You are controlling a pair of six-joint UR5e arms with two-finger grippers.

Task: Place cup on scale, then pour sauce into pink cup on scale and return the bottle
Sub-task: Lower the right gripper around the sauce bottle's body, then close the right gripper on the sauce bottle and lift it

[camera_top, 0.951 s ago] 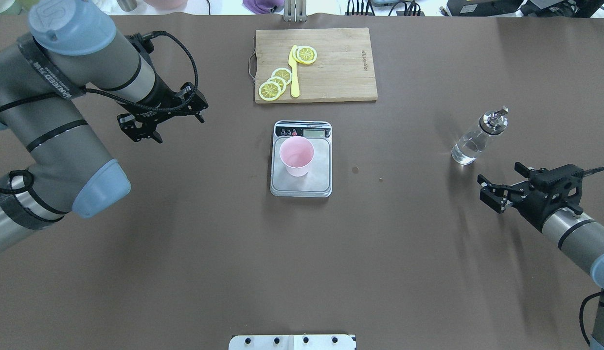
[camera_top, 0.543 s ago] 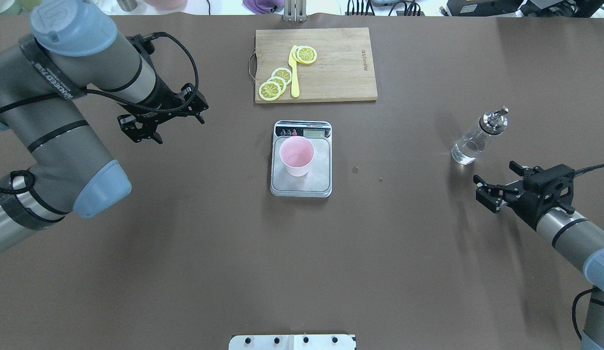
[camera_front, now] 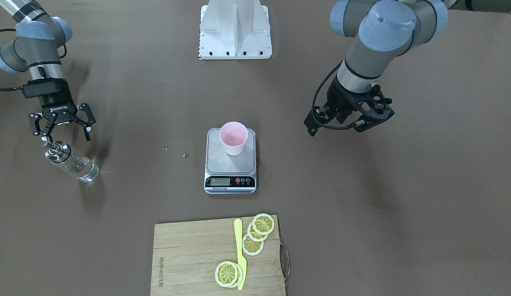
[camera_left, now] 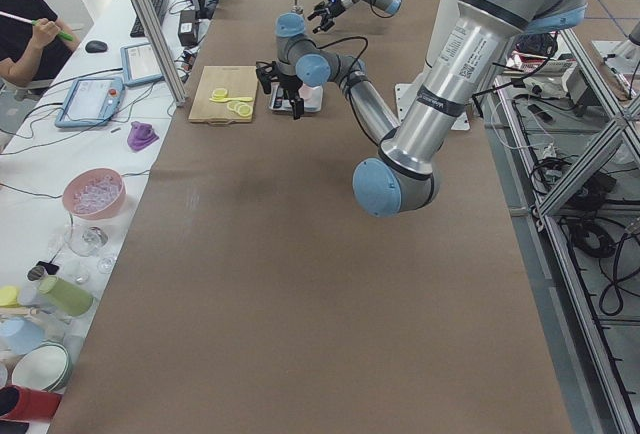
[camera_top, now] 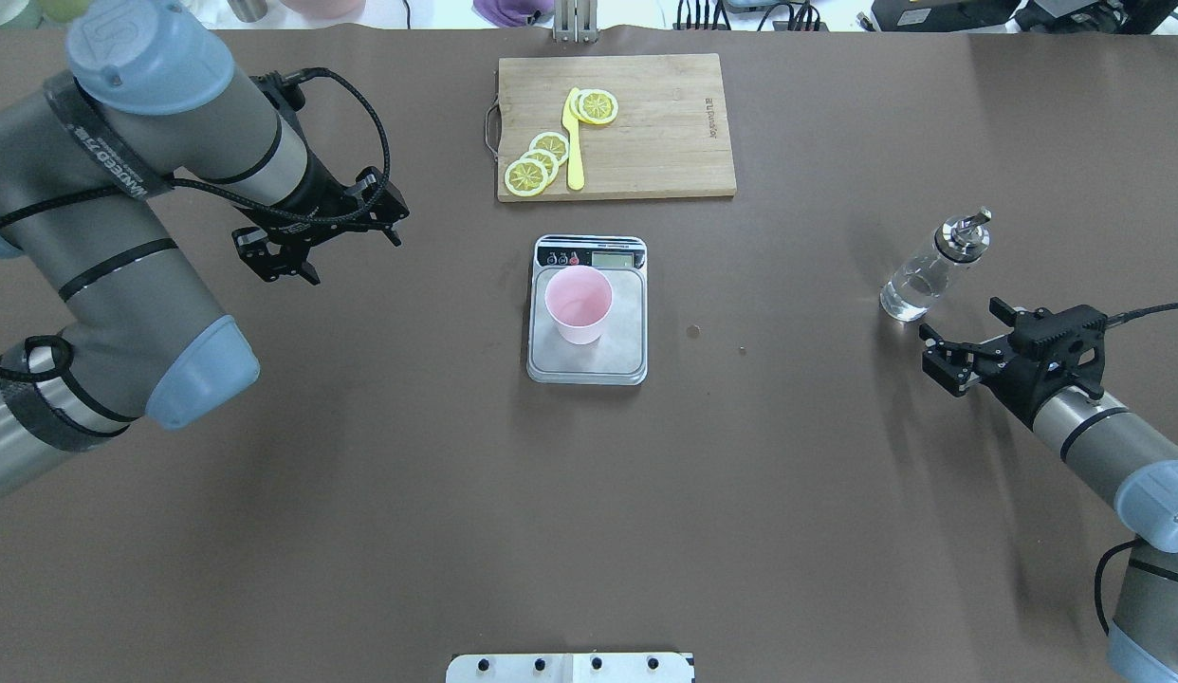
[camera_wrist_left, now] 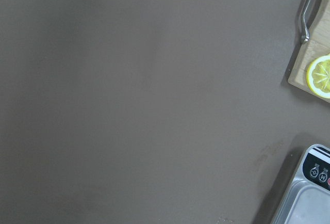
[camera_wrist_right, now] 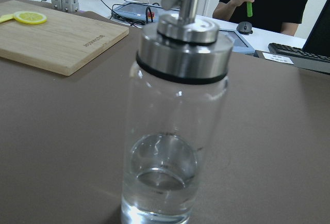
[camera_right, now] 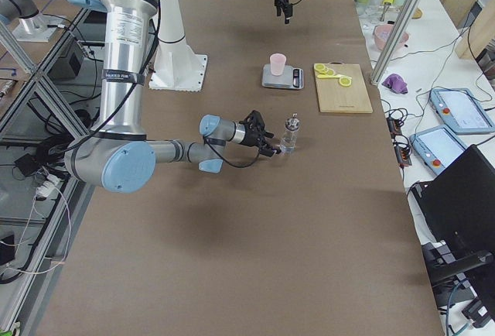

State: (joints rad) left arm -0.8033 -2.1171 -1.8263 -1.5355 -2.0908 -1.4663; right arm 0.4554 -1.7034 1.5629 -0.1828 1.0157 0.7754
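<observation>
Hovering beside small clear glass bottle (camera_top: 921, 275), right claw (camera_top: 961, 341) spread, empty; off-centre closing could topple bottle, spilling clear sauce (camera_wrist_right: 161, 180) over brown counter (camera_top: 741, 474).

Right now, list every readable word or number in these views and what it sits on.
"ROBOTIQ", on the right gripper's body.
Cutting board stamp: too blurred.
Scale display and button marks: too small.
Left arm band lettering: unclear.

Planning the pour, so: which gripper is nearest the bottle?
The right gripper, open and close beside the bottle; the left gripper hangs far away, on the scale's other side.
</observation>
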